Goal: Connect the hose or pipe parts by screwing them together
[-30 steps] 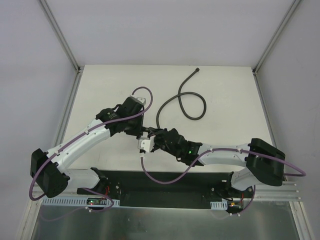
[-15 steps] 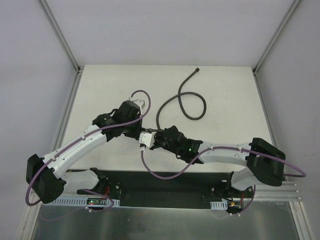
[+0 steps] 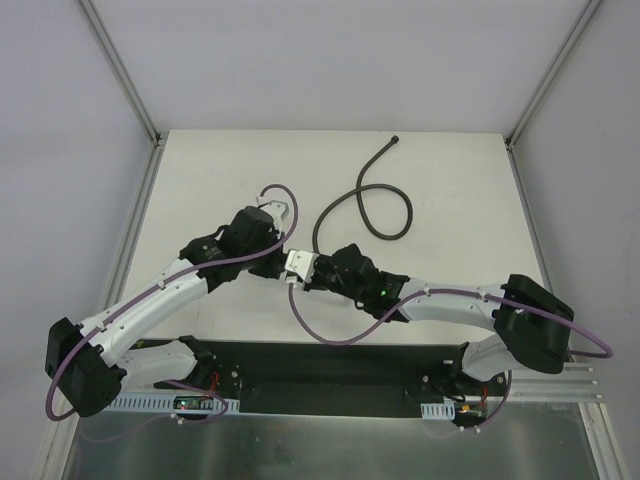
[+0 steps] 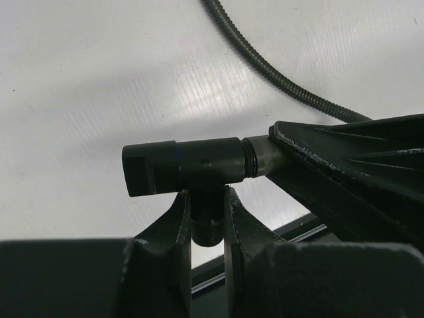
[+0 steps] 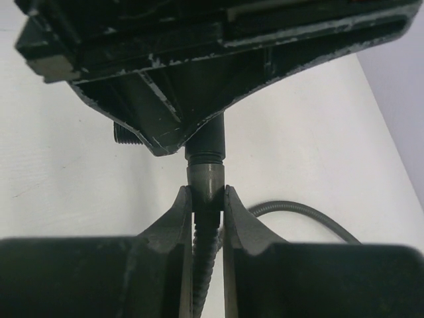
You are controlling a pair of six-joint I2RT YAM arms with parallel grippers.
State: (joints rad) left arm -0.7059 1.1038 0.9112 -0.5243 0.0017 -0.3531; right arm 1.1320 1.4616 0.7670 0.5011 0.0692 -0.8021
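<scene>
In the left wrist view my left gripper [image 4: 207, 212] is shut on the threaded stem of the small black T-shaped fitting [image 4: 192, 173], which is lifted off the table. The hose's grey end nut [image 4: 262, 158] sits against the fitting's right port. My right gripper [image 5: 207, 199] is shut on that nut [image 5: 207, 180], just below the fitting [image 5: 205, 142]. From above, both grippers meet at mid-table: left [image 3: 283, 255], right [image 3: 300, 268]. The dark-grey hose [image 3: 385, 215] loops behind them, and its free end [image 3: 395, 141] lies near the far edge.
The white table [image 3: 460, 200] is bounded by aluminium frame posts [image 3: 135, 100] at the far corners. A black base rail [image 3: 330, 375] runs along the near edge. Purple cables [image 3: 330, 335] arc off both arms close to the grippers.
Both grippers, still joined at the fitting and hose end, have turned in place. The left forearm has swung with them.
</scene>
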